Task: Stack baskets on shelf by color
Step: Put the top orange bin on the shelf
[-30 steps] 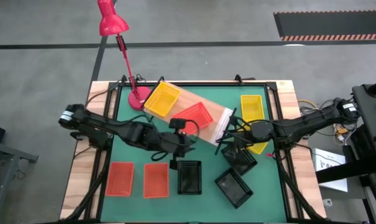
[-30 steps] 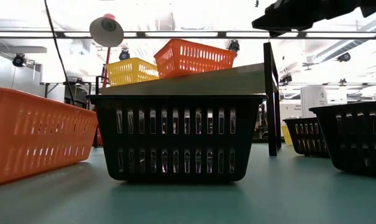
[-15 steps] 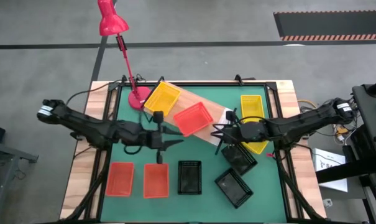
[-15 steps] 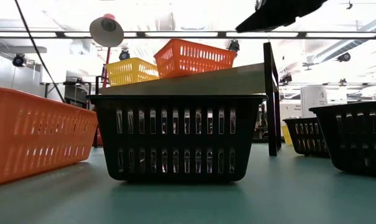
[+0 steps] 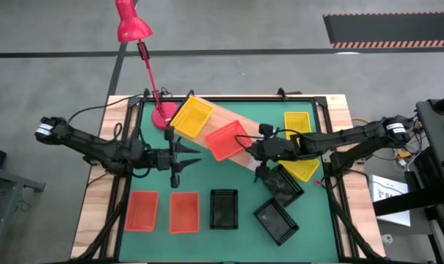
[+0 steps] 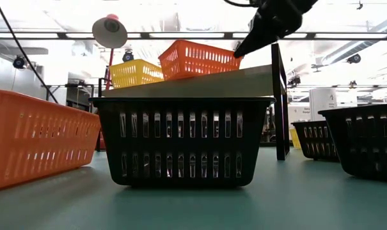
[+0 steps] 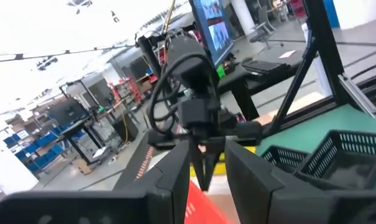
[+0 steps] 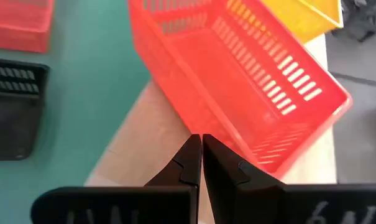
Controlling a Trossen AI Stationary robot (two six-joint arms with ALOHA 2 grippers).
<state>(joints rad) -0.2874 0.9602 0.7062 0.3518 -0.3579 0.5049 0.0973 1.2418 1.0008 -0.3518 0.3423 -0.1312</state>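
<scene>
The shelf (image 5: 220, 114) lies slantwise across the far part of the green mat. A yellow basket (image 5: 191, 117) and a red-orange basket (image 5: 227, 139) stand on it side by side. My right gripper (image 5: 253, 149) is shut. Its tips (image 8: 197, 140) hover over the plank (image 8: 144, 149) at the foot of the red-orange basket's side wall (image 8: 194, 106). In the low view it (image 6: 238, 53) points at that basket's right corner (image 6: 231, 61). My left gripper (image 5: 192, 158) is open above the mat, left of the shelf, and holds nothing. My right gripper's shut fingertips stand right at the lower edge of the red-orange basket's side wall (image 8: 203, 127). They slant down from the table's right. I cannot tell whether they touch it. The basket sits flat on the shelf.
Two red-orange baskets (image 5: 142, 210) (image 5: 183, 211) and a black one (image 5: 223, 207) sit in a row near the near edge. Two more black baskets (image 5: 275, 220) (image 5: 284, 187) lie to the right. Yellow baskets (image 5: 298, 128) lie beneath my right arm. A pink lamp (image 5: 163, 114) stands at the far left.
My left gripper has drawn back from the red-orange basket toward the table's left. My right gripper has moved left along the shelf and come down to the red-orange basket's right side. The basket itself has not moved on the plank.
</scene>
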